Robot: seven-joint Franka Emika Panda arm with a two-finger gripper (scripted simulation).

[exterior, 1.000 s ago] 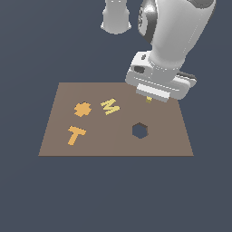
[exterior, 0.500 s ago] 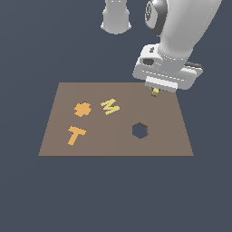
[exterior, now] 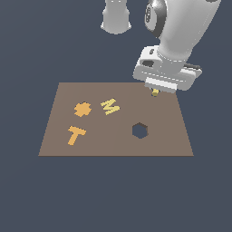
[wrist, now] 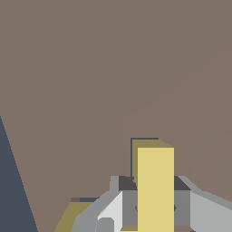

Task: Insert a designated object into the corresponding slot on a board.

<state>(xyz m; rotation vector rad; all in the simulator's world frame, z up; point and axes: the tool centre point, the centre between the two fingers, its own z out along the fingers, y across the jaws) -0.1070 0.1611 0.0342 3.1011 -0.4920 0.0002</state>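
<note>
My gripper (exterior: 155, 92) hangs over the far side of the brown board (exterior: 113, 147), towards the exterior view's right. It is shut on the pale-yellow L piece (exterior: 155, 93), of which only a small tip shows below the hand. In the wrist view the L piece (wrist: 155, 181) sits between the grey fingers (wrist: 129, 204) of the gripper (wrist: 155, 206), low over the board (wrist: 90, 68). Thin dark edges of the L slot (wrist: 132, 154) show right beside the piece's arms. I cannot tell whether the piece is down in the slot.
On the board lie a pale-yellow M piece (exterior: 109, 106), an orange cog-like piece (exterior: 82, 108) and an orange T piece (exterior: 76, 134). A dark hexagonal hole (exterior: 140, 130) is in front of the gripper. The robot's base (exterior: 116, 16) stands behind the board.
The gripper, holding the yellow piece, has moved towards the exterior view's right and the board's far edge. It has barely moved over the last half second.
</note>
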